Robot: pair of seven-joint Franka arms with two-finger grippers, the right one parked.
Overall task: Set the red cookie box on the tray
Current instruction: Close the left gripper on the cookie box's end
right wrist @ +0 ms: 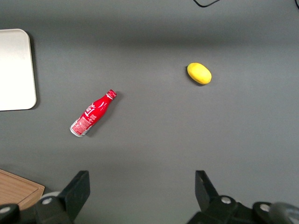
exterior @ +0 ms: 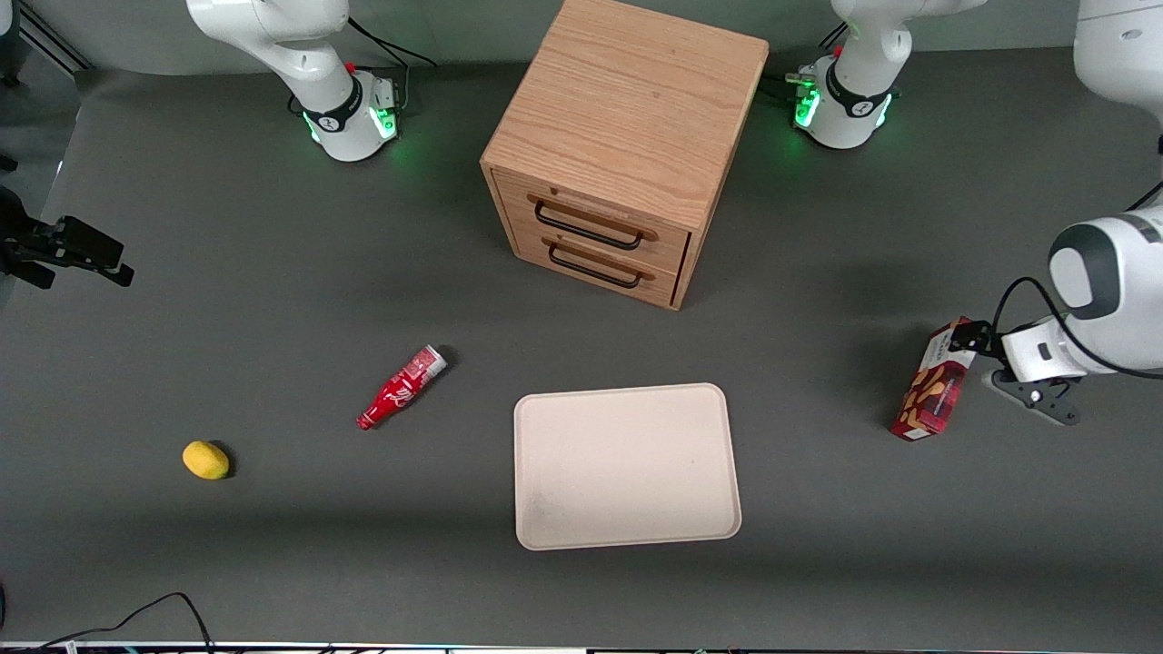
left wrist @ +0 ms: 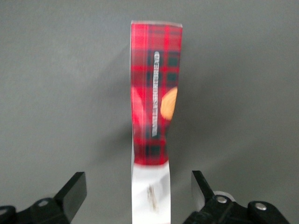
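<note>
The red cookie box is a slim dark red carton with cookie pictures. It rests on the table toward the working arm's end, well apart from the cream-beige tray. My left gripper is at the box's white end. In the left wrist view the box runs away from the gripper. Its white end lies between the two fingers with gaps on both sides. The gripper is open and holds nothing. The tray carries nothing and also shows in the right wrist view.
A wooden two-drawer cabinet stands farther from the front camera than the tray. A small red bottle lies beside the tray toward the parked arm's end. A yellow lemon lies farther toward that end.
</note>
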